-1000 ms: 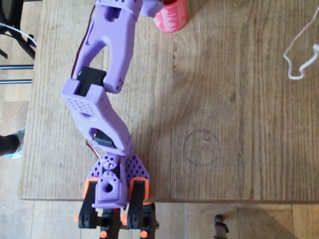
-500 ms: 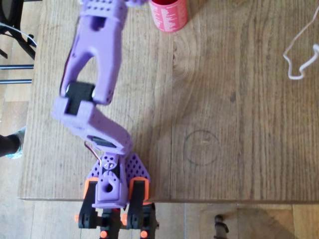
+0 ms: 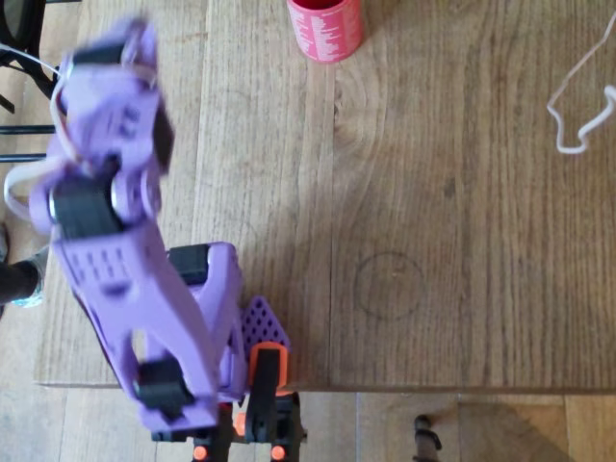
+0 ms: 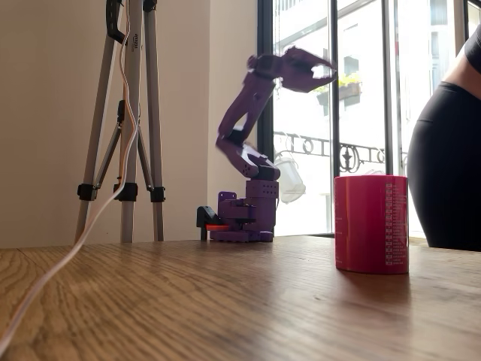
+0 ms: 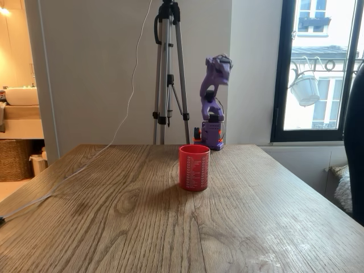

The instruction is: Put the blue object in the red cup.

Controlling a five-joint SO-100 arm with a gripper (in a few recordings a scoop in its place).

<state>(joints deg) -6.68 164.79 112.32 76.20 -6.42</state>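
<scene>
The red cup (image 3: 325, 29) stands upright at the far edge of the wooden table (image 3: 462, 192) in the overhead view, and shows with white print on its side in both fixed views (image 4: 371, 223) (image 5: 194, 167). The blue object is hidden in all views. My purple arm is folded back and raised high over its base (image 4: 242, 219). Its gripper (image 4: 333, 69) is up in the air, far from the cup, with the jaws a little apart and nothing visible between them. The gripper (image 3: 106, 58) is motion-blurred at the left in the overhead view.
A white cable (image 3: 577, 106) lies at the table's right edge in the overhead view. A tripod (image 5: 169, 74) stands behind the table beside the arm's base. A person in black (image 4: 447, 150) stands close to the cup's side of the table.
The arm has swung away from over the red cup, leftward and back toward its base in the overhead view, and has lifted up. The cup has not moved.
</scene>
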